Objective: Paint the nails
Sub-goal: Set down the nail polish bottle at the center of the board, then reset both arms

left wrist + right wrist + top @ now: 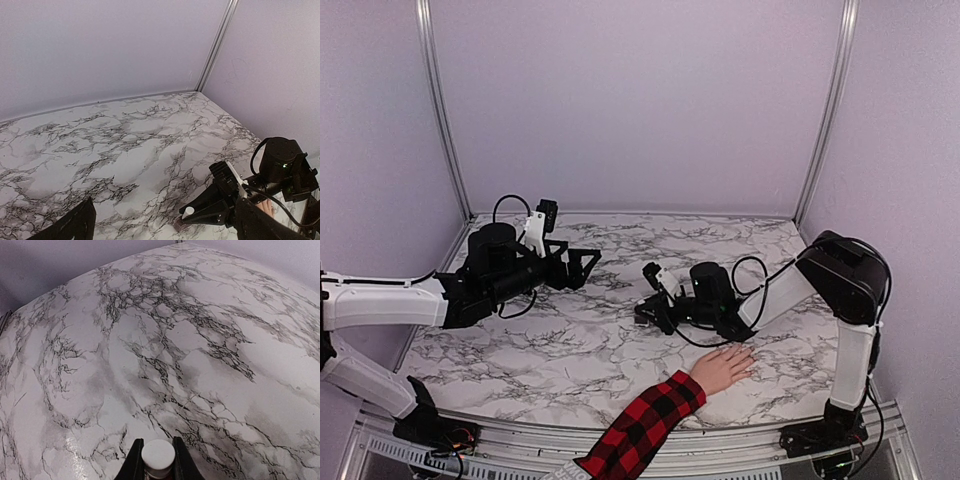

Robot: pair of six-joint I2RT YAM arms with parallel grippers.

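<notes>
Near the front right of the marble-patterned bench (570,350) we see the pale flesh-coloured hand (722,368) lying on the surface. Its red-and-black plaid sleeve (642,425) runs back towards the near edge, and its fingers point away and to the right. The nails sit at the ends of those fingers, but in the top view they are too small for us to tell apart. The left wrist view catches only a sliver of pale skin behind the other arm.

Just beyond the hand and a little to its left, the right arm (845,280) reaches low over the bench. From the top view we see a gap between its wrist and the hand. The right jaws are clamped on a small polish bottle (158,456); its white cap shows between the two fingers in the right wrist view. In the left wrist view a dark-red body shows below the cap, and we cannot tell whether it touches the bench.

The left arm (390,300) stretches across the left half of the bench, well apart from the hand. The left jaws are spread wide with nothing between them.
</notes>
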